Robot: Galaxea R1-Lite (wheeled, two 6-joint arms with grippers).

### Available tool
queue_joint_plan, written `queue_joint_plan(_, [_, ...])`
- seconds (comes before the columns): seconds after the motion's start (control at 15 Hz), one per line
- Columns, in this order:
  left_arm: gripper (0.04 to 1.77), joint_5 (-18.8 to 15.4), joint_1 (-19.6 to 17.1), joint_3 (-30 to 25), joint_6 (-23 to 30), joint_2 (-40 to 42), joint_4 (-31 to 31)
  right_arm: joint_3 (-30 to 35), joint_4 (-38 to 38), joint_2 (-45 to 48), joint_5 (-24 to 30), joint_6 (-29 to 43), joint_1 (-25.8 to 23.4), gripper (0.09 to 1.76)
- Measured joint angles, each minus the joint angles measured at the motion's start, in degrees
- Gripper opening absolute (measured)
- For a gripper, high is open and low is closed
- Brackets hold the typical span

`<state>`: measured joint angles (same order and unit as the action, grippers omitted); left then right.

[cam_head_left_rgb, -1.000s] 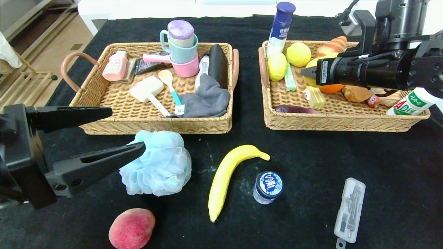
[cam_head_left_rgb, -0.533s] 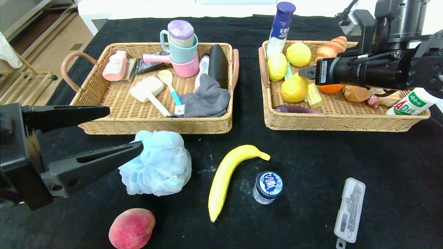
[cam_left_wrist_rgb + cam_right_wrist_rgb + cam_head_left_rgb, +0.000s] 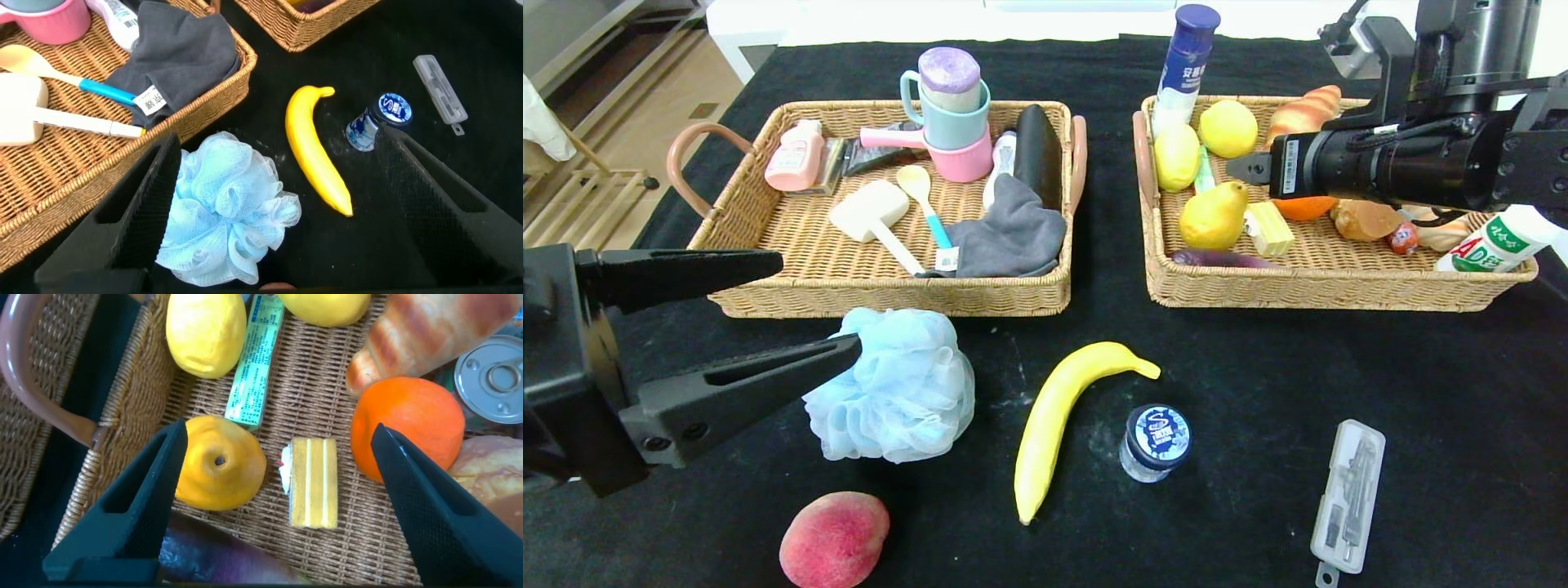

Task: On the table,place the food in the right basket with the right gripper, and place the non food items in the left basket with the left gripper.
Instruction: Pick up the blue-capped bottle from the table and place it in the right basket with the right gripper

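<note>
My right gripper (image 3: 1250, 169) hangs open and empty over the right basket (image 3: 1323, 294). In the right wrist view (image 3: 278, 434) a yellow pear (image 3: 221, 463) and a yellow cake slice (image 3: 315, 490) lie below its fingers. The pear (image 3: 1213, 216) rests in the basket's near left part. My left gripper (image 3: 821, 306) is open at the front left, beside a blue bath pouf (image 3: 898, 388) on the table. In the left wrist view (image 3: 282, 140) the pouf (image 3: 225, 208) lies next to one finger (image 3: 139, 204). A banana (image 3: 1054, 416) lies mid-table.
A red peach (image 3: 835, 539), a small blue-lidded jar (image 3: 1156, 441) and a clear plastic case (image 3: 1349, 494) lie on the black table. The left basket (image 3: 890, 298) holds cups, a spoon, a grey cloth and bottles. The right basket holds lemons, an orange, bread and bottles.
The yellow pear, half hidden at the right gripper a second ago, has dropped and come to rest in the right basket. The right gripper has kept its height. The left gripper barely moved.
</note>
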<state>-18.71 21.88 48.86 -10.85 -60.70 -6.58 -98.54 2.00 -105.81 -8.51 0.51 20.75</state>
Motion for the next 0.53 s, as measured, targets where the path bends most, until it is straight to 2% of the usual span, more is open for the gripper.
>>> queue_joint_plan(0.33, [1.72,0.02,0.0,0.0,-0.01,0.06,-0.02,2.34,0.06,2.86,0.39,-0.27,0.44,1.67])
queue_joint_plan(0.53, [1.72,0.0,0.0,0.0,-0.01,0.11,-0.02,6.67,-0.18,5.88,0.49,-1.41,1.9,1.68])
